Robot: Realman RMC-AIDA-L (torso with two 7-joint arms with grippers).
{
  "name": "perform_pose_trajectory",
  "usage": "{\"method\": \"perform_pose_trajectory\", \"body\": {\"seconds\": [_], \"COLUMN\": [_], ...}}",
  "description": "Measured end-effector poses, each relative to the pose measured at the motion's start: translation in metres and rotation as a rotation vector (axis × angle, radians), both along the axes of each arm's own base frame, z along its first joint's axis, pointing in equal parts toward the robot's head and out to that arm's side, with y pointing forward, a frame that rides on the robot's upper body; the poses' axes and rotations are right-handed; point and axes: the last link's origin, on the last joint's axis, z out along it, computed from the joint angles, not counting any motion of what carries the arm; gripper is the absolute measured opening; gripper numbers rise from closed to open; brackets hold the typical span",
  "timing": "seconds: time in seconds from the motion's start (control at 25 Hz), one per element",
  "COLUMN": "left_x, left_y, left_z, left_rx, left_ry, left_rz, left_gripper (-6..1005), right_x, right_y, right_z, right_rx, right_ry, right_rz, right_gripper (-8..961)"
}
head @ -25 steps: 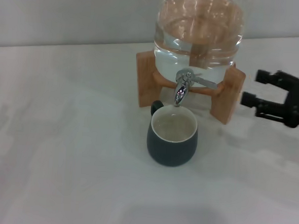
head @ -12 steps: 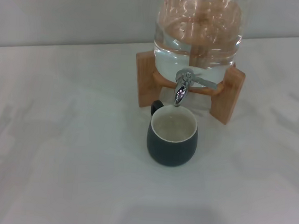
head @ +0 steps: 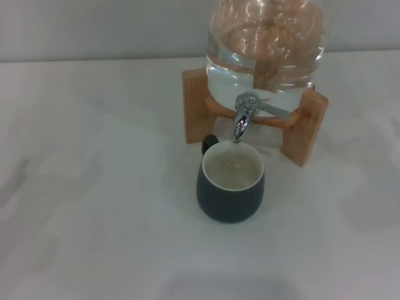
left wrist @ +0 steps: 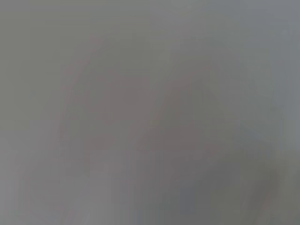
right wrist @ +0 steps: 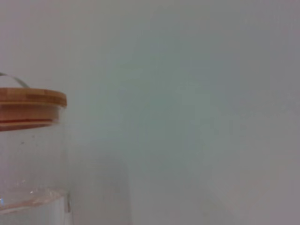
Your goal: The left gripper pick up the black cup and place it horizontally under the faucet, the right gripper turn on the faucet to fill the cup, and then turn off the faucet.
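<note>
The black cup [head: 230, 182] stands upright on the counter [head: 88, 204], directly beneath the faucet [head: 244, 117] spout, holding liquid. Neither pincer is in view, so their state cannot be told.

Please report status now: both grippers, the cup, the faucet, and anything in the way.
Both grippers out of view. Black cup upright under the faucet, liquid inside, no stream visible. Nothing around the cup.
</note>
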Motion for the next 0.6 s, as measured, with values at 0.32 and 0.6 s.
{"method": "perform_pose_trajectory", "body": {"seconds": [0.32, 0.6], "left_x": [0.005, 0.005], "left_y": [-0.010, -0.011], "left_z": [0.005, 0.004], "left_rx": [0.028, 0.021], "left_ry": [-0.037, -0.052], "left_rz": [-0.052, -0.052], "left_gripper": [868, 868], "right_x": [0.007, 0.011], "right_y": [-0.012, -0.018], "right_z": [0.006, 0.006], "right_rx": [0.031, 0.034], "right_ry": [0.035, 0.046], "right_rz": [-0.021, -0.037], "right_gripper": [854, 854]}}
